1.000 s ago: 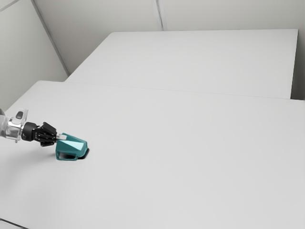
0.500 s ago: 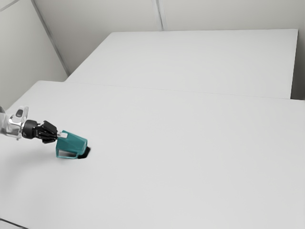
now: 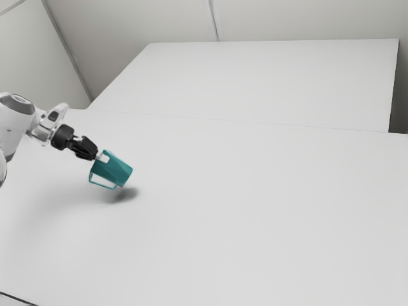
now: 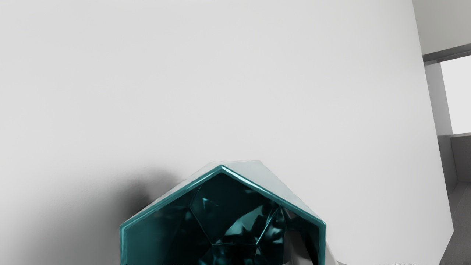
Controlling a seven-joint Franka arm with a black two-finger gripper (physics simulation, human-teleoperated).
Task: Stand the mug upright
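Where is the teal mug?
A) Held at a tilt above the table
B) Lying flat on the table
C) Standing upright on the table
A: the gripper holds the teal mug aslant, with its shadow falling on the white table below, apart from it.

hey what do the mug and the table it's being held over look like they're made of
The mug looks like glossy glazed ceramic, though hard plastic is possible: bright glints mark its teal rim and inner facets. The table looks matte, maybe laminate or painted board: plain white, with a soft shadow and no mirrored mug.
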